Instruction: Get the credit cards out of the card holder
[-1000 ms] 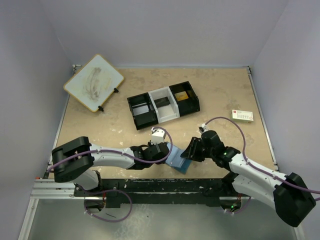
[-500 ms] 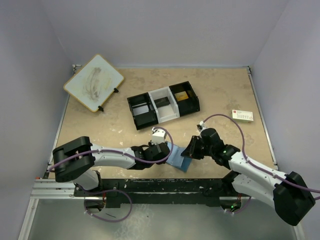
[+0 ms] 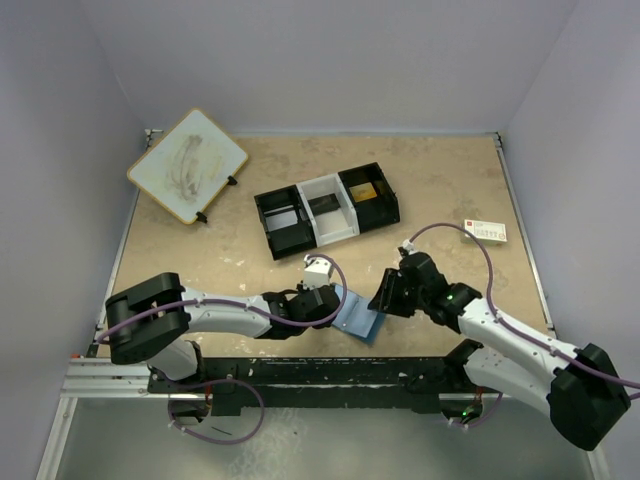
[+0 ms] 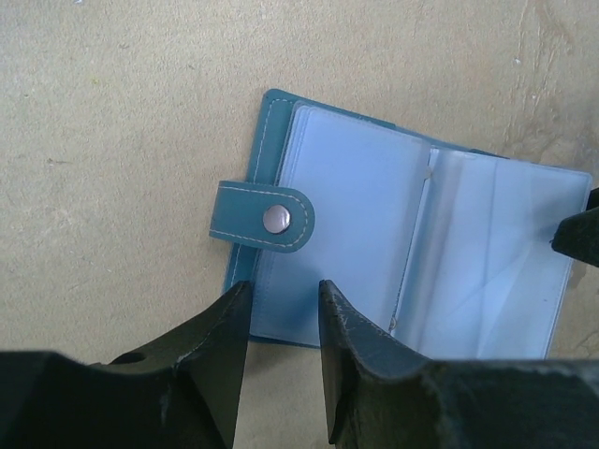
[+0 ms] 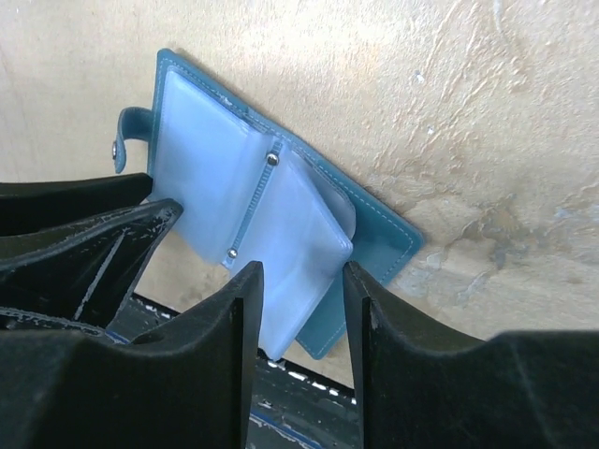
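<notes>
The blue card holder [image 3: 358, 318] lies open like a book on the tan table near its front edge, between my two grippers. Its snap tab [image 4: 267, 218] sticks out on the left and the pale blue pockets [image 4: 356, 215] face up. My left gripper [image 4: 281, 295] stands open, its fingertips over the near left edge of the card holder [image 4: 271, 140]. My right gripper [image 5: 301, 276] is open just above a raised pale pocket leaf [image 5: 299, 234] of the card holder [image 5: 384, 234]. No credit cards show; the pockets hide whatever they hold. In the top view the left gripper [image 3: 338, 305] and right gripper [image 3: 383, 297] flank the holder.
A black-and-white three-compartment tray [image 3: 268, 225] stands mid-table with small items inside. A tilted whiteboard [image 3: 187, 165] sits at the back left. A white card with green and red print [image 3: 485, 231] lies at the right. The black front rail [image 3: 330, 370] runs just below the holder.
My right gripper closed briefly and reopened, and has drawn slightly up and to the right off the holder. The left arm and the holder have stayed put.
</notes>
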{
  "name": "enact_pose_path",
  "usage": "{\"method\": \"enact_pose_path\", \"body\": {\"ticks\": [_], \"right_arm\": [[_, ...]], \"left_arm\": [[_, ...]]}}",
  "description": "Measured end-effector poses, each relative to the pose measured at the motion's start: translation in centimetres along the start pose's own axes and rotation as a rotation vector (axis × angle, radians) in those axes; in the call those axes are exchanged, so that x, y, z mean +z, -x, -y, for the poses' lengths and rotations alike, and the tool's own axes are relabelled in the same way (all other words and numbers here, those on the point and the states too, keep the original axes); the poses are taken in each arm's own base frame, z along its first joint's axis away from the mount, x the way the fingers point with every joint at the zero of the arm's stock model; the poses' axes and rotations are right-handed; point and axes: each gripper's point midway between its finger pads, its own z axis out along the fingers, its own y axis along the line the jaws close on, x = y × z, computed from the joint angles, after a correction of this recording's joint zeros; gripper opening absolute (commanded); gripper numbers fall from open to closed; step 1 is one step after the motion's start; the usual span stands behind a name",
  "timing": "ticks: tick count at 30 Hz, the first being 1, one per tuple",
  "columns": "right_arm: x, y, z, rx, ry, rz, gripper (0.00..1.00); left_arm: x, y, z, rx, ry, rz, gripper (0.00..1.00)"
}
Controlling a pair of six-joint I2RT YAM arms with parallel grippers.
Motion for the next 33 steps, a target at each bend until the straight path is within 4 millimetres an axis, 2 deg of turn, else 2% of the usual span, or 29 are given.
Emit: {"method": "enact_pose_path", "body": {"ticks": [6,10,13,15,20,24,28,33], "right_arm": [[-0.4,1.1,0.4,-0.015,-0.055,0.031,0.46],[0.5,0.4,1.2,-0.022,-0.095,-0.011,0.52],[1.4,-0.7,2.1,-0.031,-0.140,-0.065,0.60],[1.6,-0.6,1.6,-0.041,-0.136,-0.069,0.64],[2.5,-1.1,-0.2,-0.096,-0.133,-0.087,0.65],[3.3,-1.1,-1.3,-0.131,-0.179,-0.088,0.62],[4.2,-0.8,-1.9,-0.168,-0.252,-0.077,0.63],[4.6,-0.4,-2.4,-0.187,-0.273,-0.064,0.64]], "left_arm": [[-0.1,0.0,-0.1,0.004,0.005,0.000,0.33],[-0.3,0.4,-0.1,0.014,0.021,0.010,0.37],[-0.4,1.3,-0.1,0.024,0.046,0.034,0.41],[-0.6,2.0,-0.1,0.034,0.055,0.053,0.42],[-0.5,3.4,0.1,0.043,0.062,0.082,0.42],[0.1,2.8,-0.5,0.039,0.082,0.068,0.38],[0.3,1.0,-1.6,0.001,0.075,0.051,0.38],[-0.9,0.5,-2.5,-0.081,0.028,0.074,0.38]]}}
